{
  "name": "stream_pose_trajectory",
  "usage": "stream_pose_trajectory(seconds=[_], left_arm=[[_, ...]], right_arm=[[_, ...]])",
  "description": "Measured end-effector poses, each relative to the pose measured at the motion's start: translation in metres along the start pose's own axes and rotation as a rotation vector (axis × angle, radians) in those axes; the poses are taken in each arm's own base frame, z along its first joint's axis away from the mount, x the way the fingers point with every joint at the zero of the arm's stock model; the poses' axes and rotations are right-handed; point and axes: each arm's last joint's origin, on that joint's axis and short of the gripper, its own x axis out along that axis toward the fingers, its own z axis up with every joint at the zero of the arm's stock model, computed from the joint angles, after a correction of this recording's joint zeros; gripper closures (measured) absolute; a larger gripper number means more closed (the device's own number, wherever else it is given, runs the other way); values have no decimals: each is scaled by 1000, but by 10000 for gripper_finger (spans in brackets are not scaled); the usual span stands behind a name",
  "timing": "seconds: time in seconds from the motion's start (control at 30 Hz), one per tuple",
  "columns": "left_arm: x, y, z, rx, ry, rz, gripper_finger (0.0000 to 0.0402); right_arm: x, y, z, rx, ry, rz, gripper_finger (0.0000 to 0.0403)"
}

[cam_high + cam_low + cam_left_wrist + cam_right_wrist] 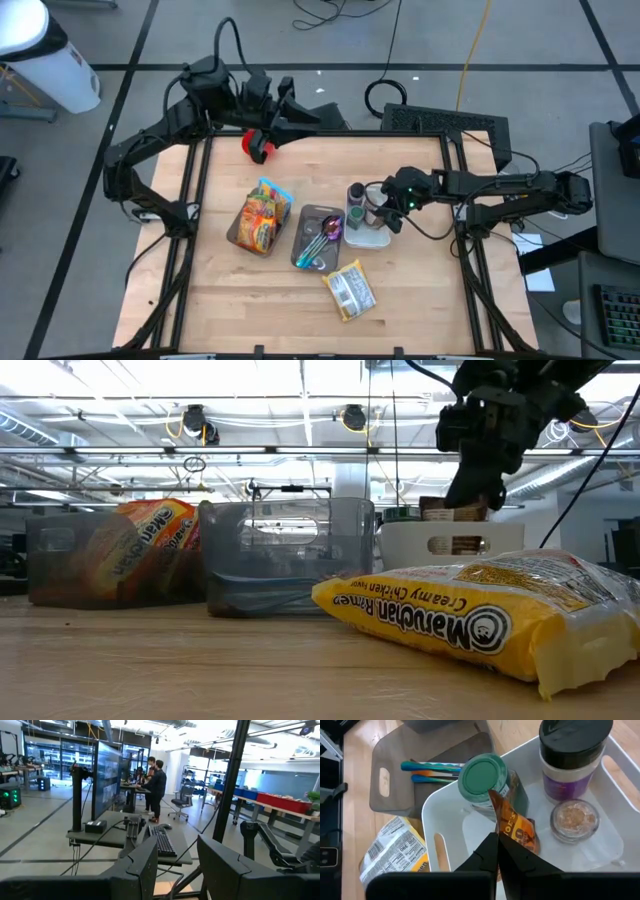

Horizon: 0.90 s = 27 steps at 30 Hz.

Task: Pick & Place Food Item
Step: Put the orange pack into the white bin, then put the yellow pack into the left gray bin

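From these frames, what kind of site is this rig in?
Likely a robotics lab or open workshop. The left wrist view shows a desk with a keyboard, large monitors and people standing there; the low view shows exposed ceiling pipes.

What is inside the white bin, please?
The white bin holds a green-lidded jar, a black-lidded purple container and a small clear-lidded cup. The right claw pinches a brown packet above it, covering part of the floor.
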Motion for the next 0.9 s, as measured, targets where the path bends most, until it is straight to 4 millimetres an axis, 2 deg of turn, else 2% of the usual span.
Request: stream_pose_trajectory(seconds=[0.2, 0.43, 0.67, 0.77, 0.9], left_arm=[[0, 0, -2, -12, 16, 4, 254], [1, 0, -7, -43, 58, 6, 254], [-6, 10, -22, -202, 184, 181, 254], [-15, 6, -23, -227, 237, 194, 254], [-28, -9, -18, -192, 269, 195, 254]], right_arm=[[0, 1, -1, -1, 21, 45, 369], [0, 1, -1, -1, 21, 45, 294], [0, -1, 0, 9, 18, 29, 228], [-1, -5, 0, 24, 16, -5, 215], [-4, -16, 3, 106, 7, -41, 209]])
